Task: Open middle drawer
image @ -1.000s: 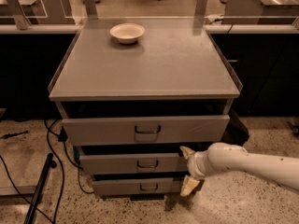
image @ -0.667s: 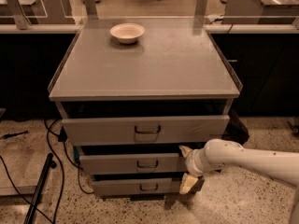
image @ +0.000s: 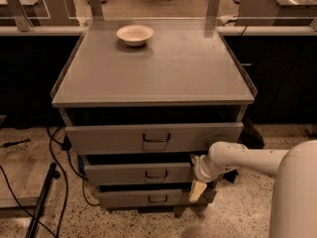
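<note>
1. Black cables (image: 55,150) are trailing over the speckled floor at 9 o'clock from the cabinet, beside a dark slanted pole (image: 41,202).
2. A grey metal three-drawer cabinet (image: 153,73) is standing in the middle, and a small white round bowl (image: 134,34) is sitting at 11 o'clock on its flat top.
3. The middle drawer (image: 119,174), a grey flat front with a small dark loop handle (image: 156,174), is sitting between the taller top drawer (image: 109,139) and the bottom drawer (image: 129,199), with a dark gap showing above it.
4. The cream-tipped gripper (image: 198,186) is hanging at 3 o'clock from that handle, by the drawer front's right end; the claw is released.
5. The white robot arm (image: 247,160) is reaching in from 4 o'clock.
</note>
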`<act>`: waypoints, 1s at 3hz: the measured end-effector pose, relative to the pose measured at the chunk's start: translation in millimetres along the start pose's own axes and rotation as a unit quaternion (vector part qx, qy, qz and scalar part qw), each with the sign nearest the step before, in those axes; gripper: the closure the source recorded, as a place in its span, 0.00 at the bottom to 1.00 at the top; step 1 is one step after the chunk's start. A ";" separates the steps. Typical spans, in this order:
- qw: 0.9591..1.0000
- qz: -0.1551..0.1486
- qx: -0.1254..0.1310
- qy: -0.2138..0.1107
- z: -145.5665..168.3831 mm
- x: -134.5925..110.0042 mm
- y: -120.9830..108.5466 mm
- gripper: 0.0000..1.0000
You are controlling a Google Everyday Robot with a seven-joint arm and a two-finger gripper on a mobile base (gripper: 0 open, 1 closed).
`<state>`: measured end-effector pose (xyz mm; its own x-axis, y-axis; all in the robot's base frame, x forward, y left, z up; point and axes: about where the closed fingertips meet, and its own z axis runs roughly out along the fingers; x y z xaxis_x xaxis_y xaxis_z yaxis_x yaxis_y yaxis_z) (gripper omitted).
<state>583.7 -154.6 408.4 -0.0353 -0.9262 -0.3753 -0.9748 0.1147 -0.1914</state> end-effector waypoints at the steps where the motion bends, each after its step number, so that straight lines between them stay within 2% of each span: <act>1: 1.000 0.000 0.000 0.000 0.1 0.1 0.0 0.00; 3: 0.999 0.030 -0.027 0.024 10.3 13.2 1.7 0.00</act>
<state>583.8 -162.9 393.7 -0.1038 -0.9346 -0.3403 -0.9809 0.1527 -0.1202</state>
